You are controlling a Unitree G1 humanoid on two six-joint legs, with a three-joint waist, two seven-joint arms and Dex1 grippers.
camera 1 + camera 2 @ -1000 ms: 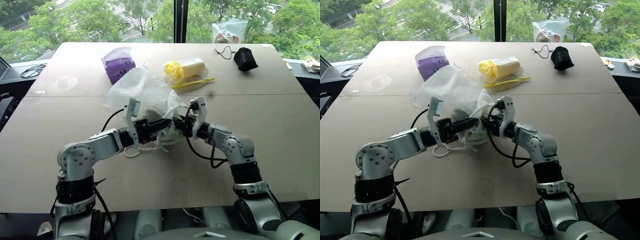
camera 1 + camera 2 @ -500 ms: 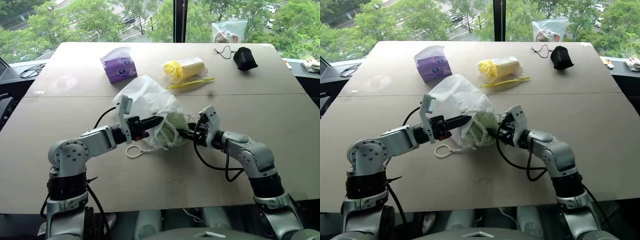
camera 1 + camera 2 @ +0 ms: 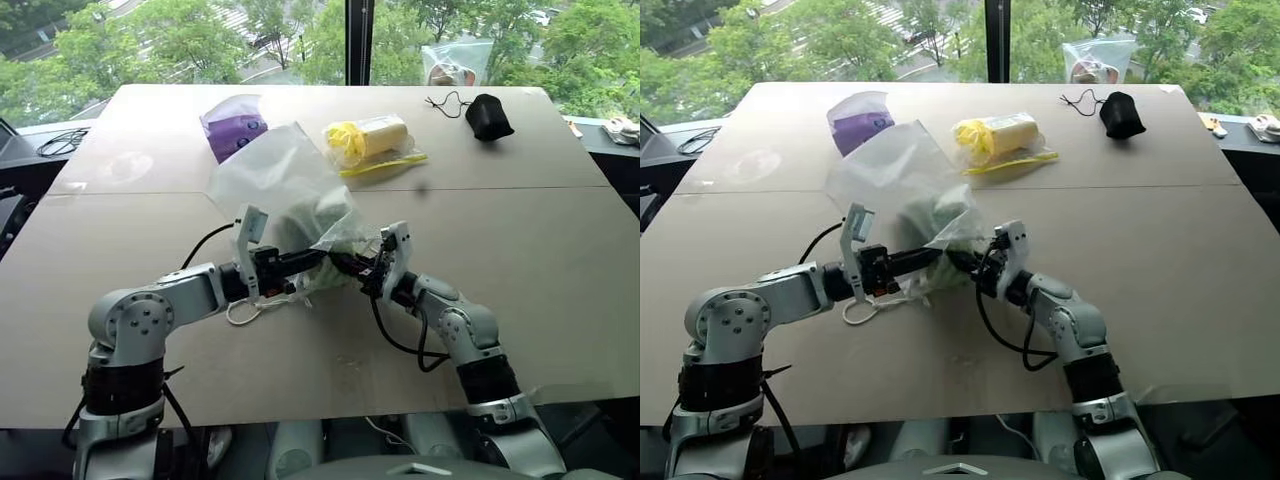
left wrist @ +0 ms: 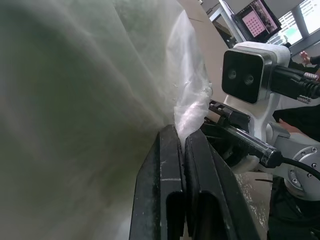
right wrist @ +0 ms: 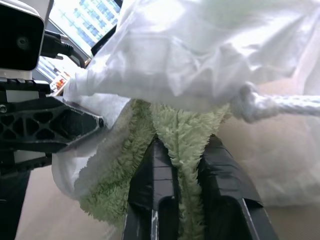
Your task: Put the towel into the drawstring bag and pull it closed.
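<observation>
On the near half of the tan table (image 3: 560, 260), both arms meet at the mouth of the white drawstring bag (image 3: 270, 175). Bag stands lifted and puffed, its closed end rising toward the far side of the table, its mouth facing the robot.

Left gripper (image 3: 318, 257): fingers pressed together, pinching the thin fabric at the bag's rim. The left wrist view confirms the two black fingers (image 4: 170, 170) closed with a fold of white fabric caught between them.

Right gripper (image 3: 342, 263): points toward the left gripper, tips just beside it at the bag's mouth. In the right wrist view its fingers (image 5: 162, 185) are drawn narrow with the green fluffy towel (image 5: 182, 145) clamped between them. The towel's edge hangs out under the bag's rim, and the remainder sits under the white fabric. From the head views, a pale green mass (image 3: 935, 215) shows through the bag wall just behind the grippers.

White cord (image 3: 245, 310): a loop lies slack on the table under the left gripper. A second knotted length of cord (image 5: 260, 105) runs across beside the towel in the right wrist view.

Other items, all well apart at the far side of the table: purple tissue pack (image 3: 235, 130), partly behind the bag; clear plastic bag with yellow contents (image 3: 375, 140); small black pouch (image 3: 490, 117) with a thin black string beside it.
</observation>
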